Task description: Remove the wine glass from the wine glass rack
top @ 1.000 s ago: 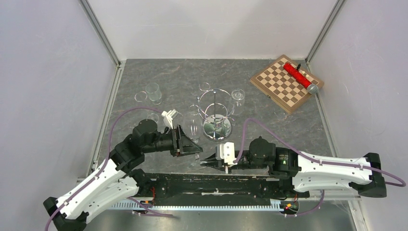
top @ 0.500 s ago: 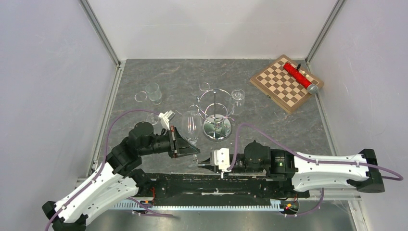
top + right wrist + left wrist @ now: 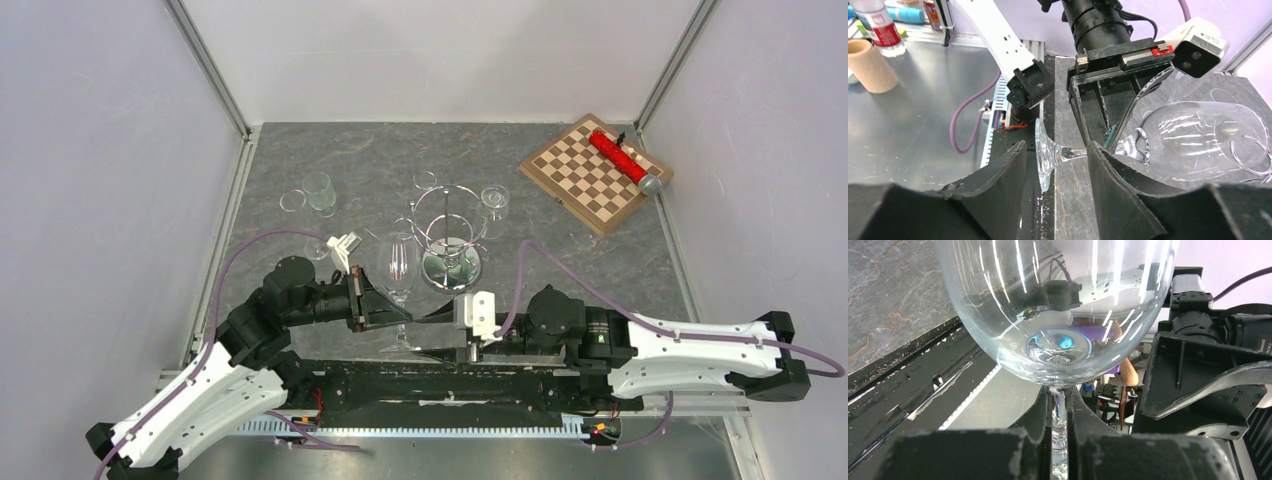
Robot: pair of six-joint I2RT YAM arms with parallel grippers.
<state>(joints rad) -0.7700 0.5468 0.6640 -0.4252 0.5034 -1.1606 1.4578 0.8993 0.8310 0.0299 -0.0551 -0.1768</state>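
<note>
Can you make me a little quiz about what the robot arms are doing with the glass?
1. True or false: the jaws of the left arm are shut on the stem of the clear wine glass.
2. What lies on the wooden chessboard? A) a red tube B) a blue cup C) a green ball
3. Fill in: the jaws of the right arm, beside the glass's stem, are ____.
Key: 1 true; 2 A; 3 open.

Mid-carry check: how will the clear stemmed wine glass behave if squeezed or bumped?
Likely fragile: the clear stemmed wine glass has a slim stem. Probably slippery: the left gripper pinches only that smooth stem. Its big bowl might make it pivot.
</note>
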